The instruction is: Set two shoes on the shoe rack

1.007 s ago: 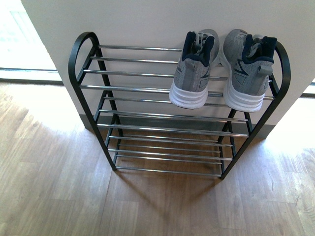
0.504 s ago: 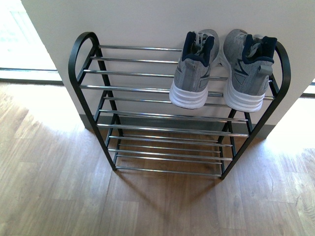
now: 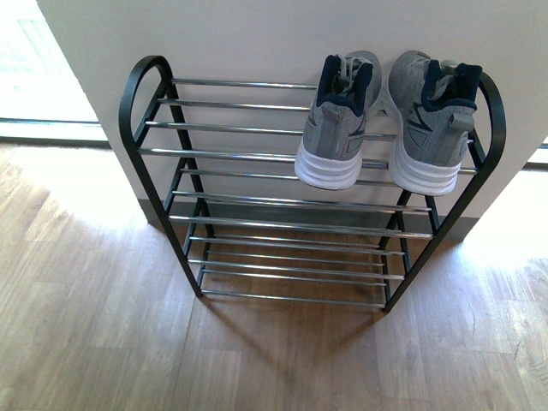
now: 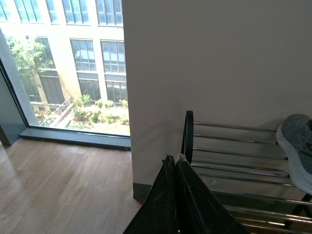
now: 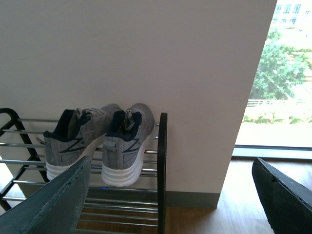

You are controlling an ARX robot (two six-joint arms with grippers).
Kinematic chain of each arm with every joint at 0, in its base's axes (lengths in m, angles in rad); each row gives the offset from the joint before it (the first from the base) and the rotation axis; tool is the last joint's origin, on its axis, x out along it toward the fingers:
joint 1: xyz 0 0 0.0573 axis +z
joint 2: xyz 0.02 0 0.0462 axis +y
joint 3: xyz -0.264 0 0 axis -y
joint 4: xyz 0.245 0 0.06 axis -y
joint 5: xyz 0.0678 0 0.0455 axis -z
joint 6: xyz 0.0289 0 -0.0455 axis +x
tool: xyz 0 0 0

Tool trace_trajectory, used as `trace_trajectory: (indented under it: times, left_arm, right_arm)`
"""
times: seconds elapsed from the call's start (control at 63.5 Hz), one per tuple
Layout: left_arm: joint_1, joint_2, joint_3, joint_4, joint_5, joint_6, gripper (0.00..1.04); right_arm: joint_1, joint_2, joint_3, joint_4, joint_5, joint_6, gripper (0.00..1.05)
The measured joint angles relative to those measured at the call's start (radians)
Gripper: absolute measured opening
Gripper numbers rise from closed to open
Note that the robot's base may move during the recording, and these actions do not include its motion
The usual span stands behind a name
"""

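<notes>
Shoe rack (image 3: 257, 156) stands w/ back to white wall (image 3: 257, 34), on wood floor (image 3: 103, 342). Left sneaker (image 3: 336, 120) & right sneaker (image 3: 428, 124) sit side by side at right end of top tier. Toes point to wall; heels & white soles overhang front bar. Right sneaker lies just beside right frame loop. Top-tier bars run uncovered from the pair to left frame loop. Floor open in front & to both sides. Left hand (image 4: 174, 158): fingers pressed together, gripping nothing, near rack's left end. Right hand (image 5: 170, 163): spread wide, gripping nothing, facing rack's right end.
</notes>
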Motion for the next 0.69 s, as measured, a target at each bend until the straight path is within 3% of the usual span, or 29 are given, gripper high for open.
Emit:
trace_trajectory:
  times: [0.205,0.315,0.63,0.693]
  left_arm:
    - [0.0,-0.05,0.0,-0.048,0.0,0.0,0.01]
    - [0.0,-0.184,0.0,-0.212,0.0,0.0,0.01]
    - [0.001,-0.209,0.0,-0.225,0.0,0.001,0.01]
    - [0.001,-0.21,0.0,-0.225,0.0,0.0,0.1]
  right_arm:
    - [0.0,0.0,0.0,0.0,0.001,0.0,0.96]
    - [0.0,0.0,0.0,0.0,0.001,0.0,0.96]
    - [0.0,-0.001,0.0,0.0,0.0,0.0,0.96]
    - [0.0,-0.001,0.0,0.0,0.001,0.0,0.96]
